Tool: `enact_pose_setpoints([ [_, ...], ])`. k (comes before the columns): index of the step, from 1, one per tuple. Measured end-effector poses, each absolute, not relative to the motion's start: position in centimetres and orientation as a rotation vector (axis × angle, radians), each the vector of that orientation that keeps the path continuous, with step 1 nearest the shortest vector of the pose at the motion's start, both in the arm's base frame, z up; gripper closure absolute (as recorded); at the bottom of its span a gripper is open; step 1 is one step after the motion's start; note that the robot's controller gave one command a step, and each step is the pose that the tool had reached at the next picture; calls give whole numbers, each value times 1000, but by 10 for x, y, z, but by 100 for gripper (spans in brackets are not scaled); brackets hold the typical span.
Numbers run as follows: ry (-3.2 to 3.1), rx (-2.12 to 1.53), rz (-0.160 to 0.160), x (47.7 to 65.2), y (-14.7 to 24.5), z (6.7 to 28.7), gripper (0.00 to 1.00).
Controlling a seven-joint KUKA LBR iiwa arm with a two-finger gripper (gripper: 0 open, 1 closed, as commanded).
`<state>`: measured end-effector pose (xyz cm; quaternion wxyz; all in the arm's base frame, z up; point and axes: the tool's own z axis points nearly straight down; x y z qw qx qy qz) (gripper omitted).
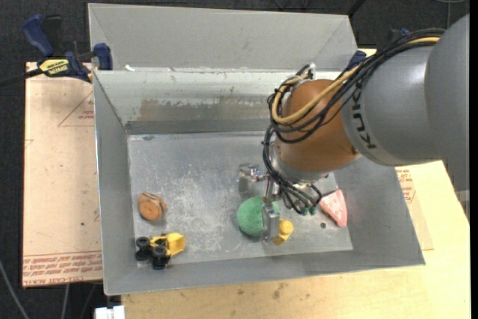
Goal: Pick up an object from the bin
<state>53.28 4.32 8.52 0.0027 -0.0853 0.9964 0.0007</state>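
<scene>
The grey metal bin (224, 160) has sloped walls and a flat, scratched floor. The grey arm (418, 104) comes in from the right side over the bin's right wall and bends down toward the floor. At its wrist sits a round orange cover (317, 127) with black and yellow cables looped around it. Below the cover the pincer (269, 220) points steeply down and stands low over the front middle part of the floor. If the pincer is apart or together, I cannot tell, because the wrist and cables hide most of it.

The pincer is at the right edge of a green round lump (249, 217), which lies on the floor, front and a little right of the centre. Its colour is soft green and its surface is smooth and dome-like.

A pink wedge (335, 207) lies to the right, near the right wall. A brown round disc (151, 206) lies well apart on the left. A yellow and black toy (159, 247) lies in the front left corner. A small yellow piece (284, 231) lies just beside the pincer tip.
</scene>
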Motion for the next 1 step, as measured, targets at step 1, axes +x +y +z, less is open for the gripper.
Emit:
enact_pose_setpoints([
  [1, 3139, -86, 3, 540, 50, 70, 100],
])
